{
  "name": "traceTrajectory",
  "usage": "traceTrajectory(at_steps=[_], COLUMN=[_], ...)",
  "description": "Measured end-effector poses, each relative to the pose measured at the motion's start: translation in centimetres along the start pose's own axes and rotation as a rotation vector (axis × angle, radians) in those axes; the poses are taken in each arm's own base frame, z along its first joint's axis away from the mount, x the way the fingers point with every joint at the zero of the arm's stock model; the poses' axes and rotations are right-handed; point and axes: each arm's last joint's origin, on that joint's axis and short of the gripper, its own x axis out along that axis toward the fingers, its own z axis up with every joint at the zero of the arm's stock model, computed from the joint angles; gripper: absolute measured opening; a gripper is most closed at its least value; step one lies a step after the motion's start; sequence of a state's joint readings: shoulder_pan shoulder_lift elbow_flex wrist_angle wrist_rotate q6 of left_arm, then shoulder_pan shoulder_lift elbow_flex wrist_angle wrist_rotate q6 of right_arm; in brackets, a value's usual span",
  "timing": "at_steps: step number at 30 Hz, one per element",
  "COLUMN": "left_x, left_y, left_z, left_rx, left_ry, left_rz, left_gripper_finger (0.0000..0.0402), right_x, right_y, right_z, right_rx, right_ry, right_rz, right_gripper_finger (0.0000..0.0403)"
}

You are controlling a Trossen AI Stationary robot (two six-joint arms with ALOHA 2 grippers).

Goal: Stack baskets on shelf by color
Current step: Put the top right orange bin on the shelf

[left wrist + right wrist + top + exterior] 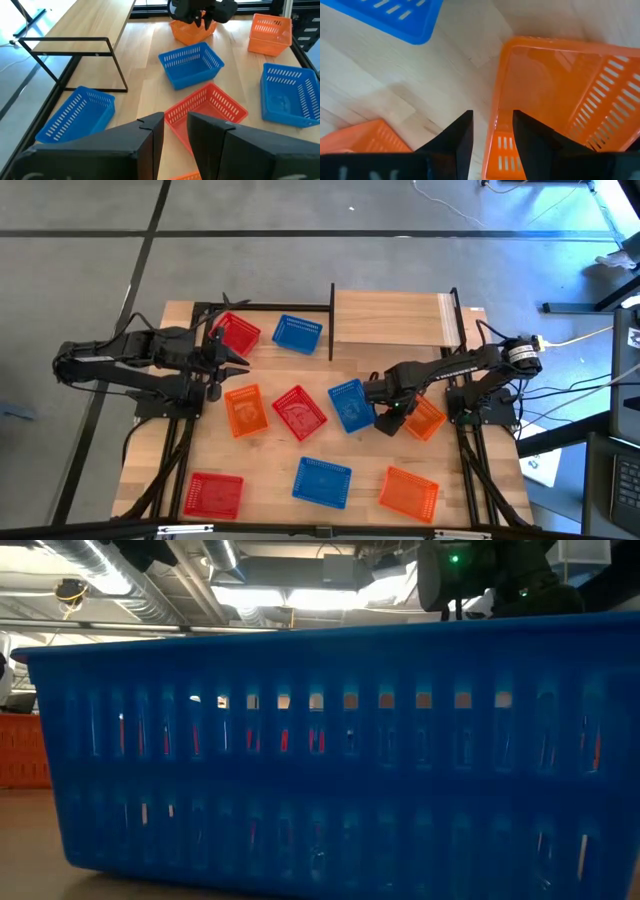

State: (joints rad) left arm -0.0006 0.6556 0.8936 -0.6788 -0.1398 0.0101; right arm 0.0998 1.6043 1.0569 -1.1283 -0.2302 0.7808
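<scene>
A blue basket (330,750) fills your low view, lattice slots across its wall; the high view shows nine baskets spread on the table (270,460), none on the pale shelf (390,317); going left to right, your left hand (240,362) hovers beside a red basket (236,333), its fingers (150,142) slightly spread and empty; your right hand (392,423) hangs over an orange basket (560,95), fingers spread either side of its rim; white lettering shows on your right arm.
</scene>
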Motion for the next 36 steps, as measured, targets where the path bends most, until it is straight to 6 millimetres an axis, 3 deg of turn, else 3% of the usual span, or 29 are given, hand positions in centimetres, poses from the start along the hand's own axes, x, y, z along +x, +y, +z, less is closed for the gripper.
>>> traceTrajectory(at_steps=[12,16,19,22,28,36], left_x=[0.3,0.7,1.0,1.0,1.0,1.0], left_y=[0.0,-0.1,-0.1,-0.1,-0.1,-0.1], left_z=[0.1,0.1,0.1,0.1,0.1,0.1], left_rx=[0.001,0.003,0.004,0.005,0.004,0.005], left_ry=[0.007,0.022,0.031,0.031,0.031,0.031], left_rz=[0.0,0.0,0.0,-0.001,-0.001,-0.001], left_gripper_finger=[0.0077,0.0077,0.0077,0.0077,0.0077,0.0077], right_x=[3.2,4.0,4.1,3.9,0.6,-8.4], right_y=[0.6,0.7,0.7,0.6,0.2,-0.8], right_z=[1.7,2.1,2.2,2.2,1.8,0.4], right_rx=[0.026,0.03,0.042,0.082,0.131,0.276], right_ry=[0.079,0.088,0.091,0.1,0.113,-0.031], right_rz=[-0.079,-0.093,-0.097,-0.082,0.013,-0.038], right_gripper_finger=[0.0126,0.0083,0.0024,0.001,0.0002,0.0001])
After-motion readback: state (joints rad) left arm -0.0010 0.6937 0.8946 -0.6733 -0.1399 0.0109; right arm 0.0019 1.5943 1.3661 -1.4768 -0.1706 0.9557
